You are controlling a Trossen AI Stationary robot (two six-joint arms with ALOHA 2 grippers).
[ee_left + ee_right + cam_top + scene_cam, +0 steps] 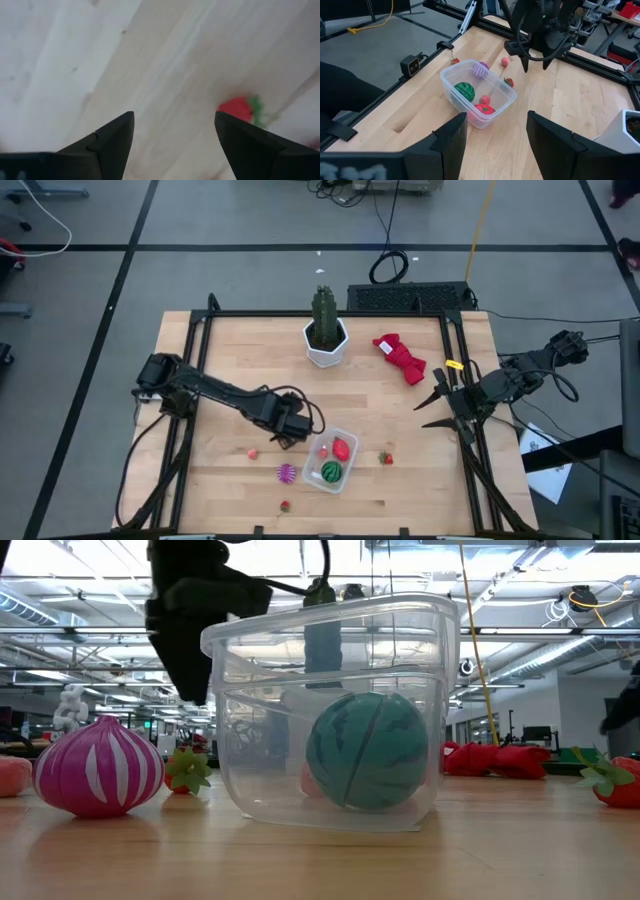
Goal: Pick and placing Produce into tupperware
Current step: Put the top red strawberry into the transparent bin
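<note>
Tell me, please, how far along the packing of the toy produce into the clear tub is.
Partly done. The tub holds the green striped ball, a red piece and a pink bit. The left pincer hangs open, empty, above a small strawberry. The purple onion and other small pieces remain on the table. The right pincer waits.

Striped ball (331, 472) and larger piece (342, 449) in tupperware (349, 433); spiky piece (287, 472) just left; cactus (325, 318) behind.

- A light wooden table (230, 350) with a black frame stands on a grey floor (100, 290) crossed by dark lines
- Cables (388, 265) trail on the floor
- Low view: an open hall with ceiling beams (560, 635) and bright overhead lights
</note>
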